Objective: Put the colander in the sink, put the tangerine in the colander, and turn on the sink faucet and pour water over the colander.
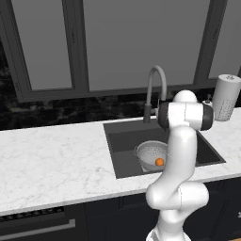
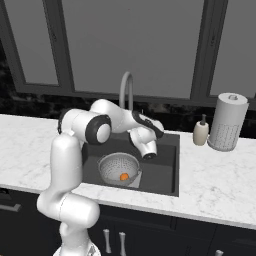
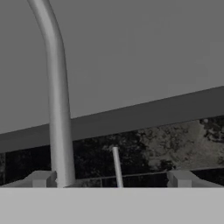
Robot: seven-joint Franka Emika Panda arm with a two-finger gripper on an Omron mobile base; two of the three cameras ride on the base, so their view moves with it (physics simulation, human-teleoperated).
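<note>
We are looking along the gripper (image 3: 110, 180) toward the sink faucet (image 3: 56, 100), whose grey neck is rising close beside our left fingertip. The fingertips are standing wide apart with nothing between them, and the faucet's thin side lever (image 3: 117, 166) is showing upright in the gap, slightly right of centre and beyond the tips; we cannot tell whether anything is touching it.

From the right base view, the gripper (image 2: 131, 131) is hanging over the back of the sink (image 2: 165, 172), close in front of the faucet's base. Below and in front of the hand, the colander (image 2: 118, 167) is sitting inside the basin, and the tangerine (image 2: 124, 176) is lying in it. In the left base view the arm is covering the hand, while the colander (image 1: 151, 154) and the tangerine (image 1: 159, 162) are showing beside it in the sink (image 1: 121, 150).

Off to the hand's right, a soap bottle (image 2: 201, 131) and a tall white perforated cylinder (image 2: 227, 122) are standing on the marble counter (image 2: 220, 185).
</note>
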